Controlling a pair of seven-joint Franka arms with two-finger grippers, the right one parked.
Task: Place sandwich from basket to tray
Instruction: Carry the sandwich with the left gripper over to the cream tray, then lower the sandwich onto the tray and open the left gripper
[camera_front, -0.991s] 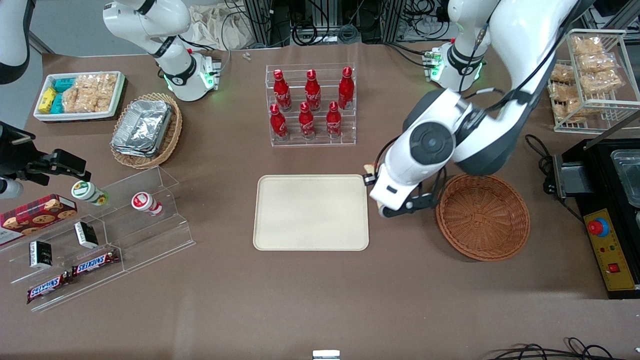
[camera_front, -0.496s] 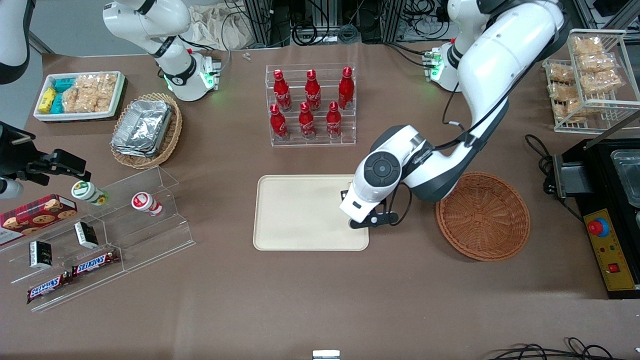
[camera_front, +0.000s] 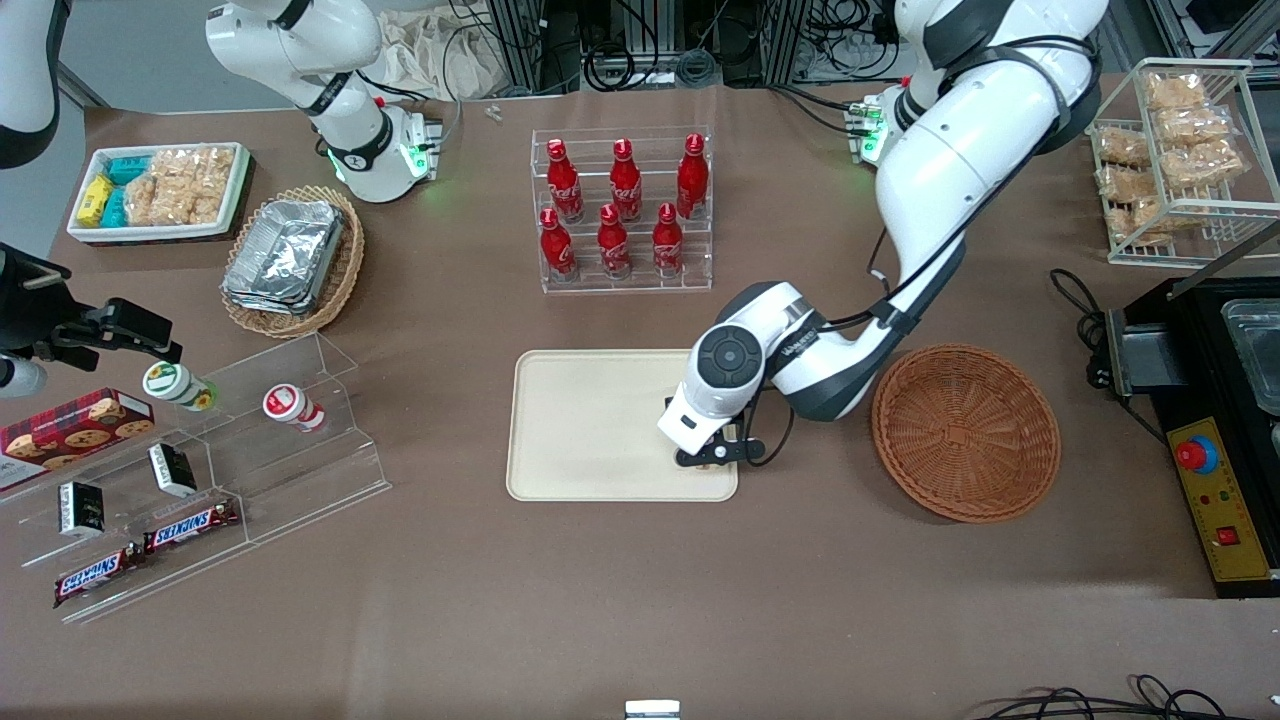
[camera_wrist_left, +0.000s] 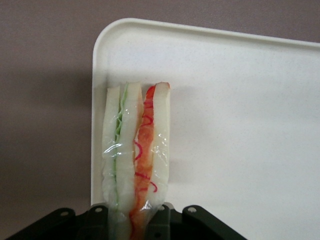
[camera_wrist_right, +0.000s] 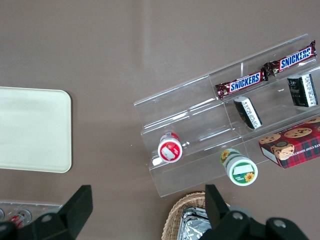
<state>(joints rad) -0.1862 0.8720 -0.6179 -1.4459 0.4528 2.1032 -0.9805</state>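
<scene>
left gripper (camera_front: 712, 452) clamped, low, wrist bent

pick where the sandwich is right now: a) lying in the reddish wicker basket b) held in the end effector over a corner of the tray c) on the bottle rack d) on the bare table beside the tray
b: the end effector is shut on the sandwich, which hangs over a corner of the tray; the basket holds nothing.

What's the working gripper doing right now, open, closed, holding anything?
Left gripper: closed on the sandwich, holding it over the tray near the corner closest to the basket.
</scene>
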